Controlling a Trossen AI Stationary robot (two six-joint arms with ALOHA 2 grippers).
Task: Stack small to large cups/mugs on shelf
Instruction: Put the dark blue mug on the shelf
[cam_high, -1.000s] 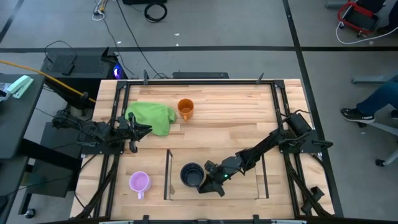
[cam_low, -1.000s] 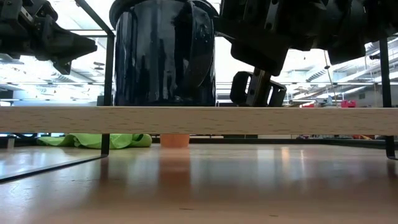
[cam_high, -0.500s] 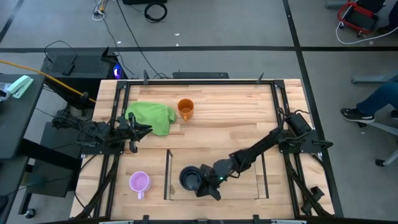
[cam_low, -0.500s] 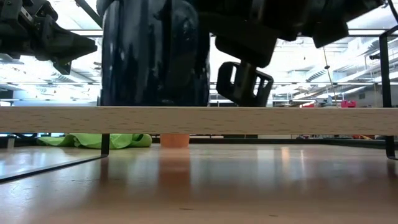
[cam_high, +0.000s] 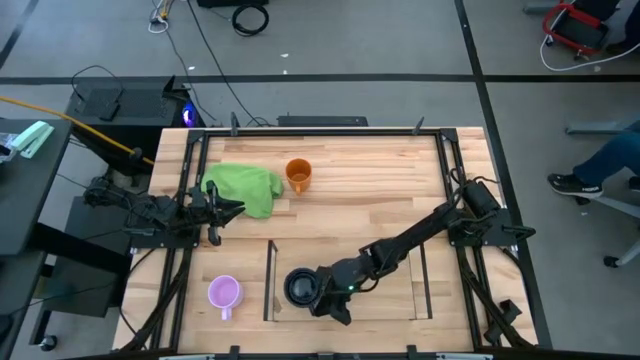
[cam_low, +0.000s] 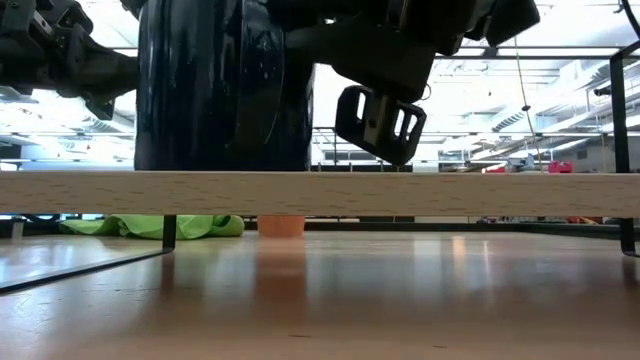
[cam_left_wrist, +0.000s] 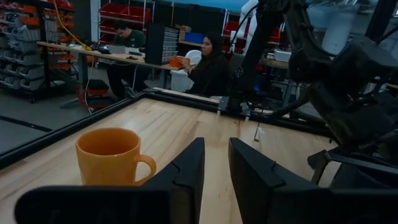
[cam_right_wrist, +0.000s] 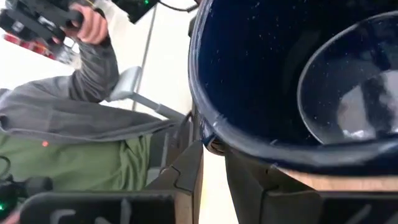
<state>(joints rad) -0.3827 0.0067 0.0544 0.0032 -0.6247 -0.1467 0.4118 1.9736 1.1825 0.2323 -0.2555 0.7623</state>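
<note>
The black mug (cam_high: 300, 287) stands upright on the light wooden floor of the shelf (cam_high: 400, 310), at the end nearest the purple mug, and looking down into it nothing shows inside but its dark glossy bottom. The right gripper (cam_high: 322, 297) is at the mug's rim; in the right wrist view the two dark fingers (cam_right_wrist: 186, 171) are both outside the mug, at its handle just below the rim. In the low view the mug sits flat on the shelf's wooden board with the gripper's body hanging just beside it. The light purple mug (cam_high: 224, 293) stands on the table outside the shelf, just beyond its open black end frame, mouth up and with nothing visible in it. The orange mug (cam_high: 298, 174) stands upright farther back on the table, beside the green cloth (cam_high: 246, 188), and also looks empty. The left gripper (cam_high: 216, 210) waits at the table's left edge by the cloth, its fingers (cam_left_wrist: 186, 174) a narrow gap apart and holding nothing, pointed toward the orange mug.
</note>
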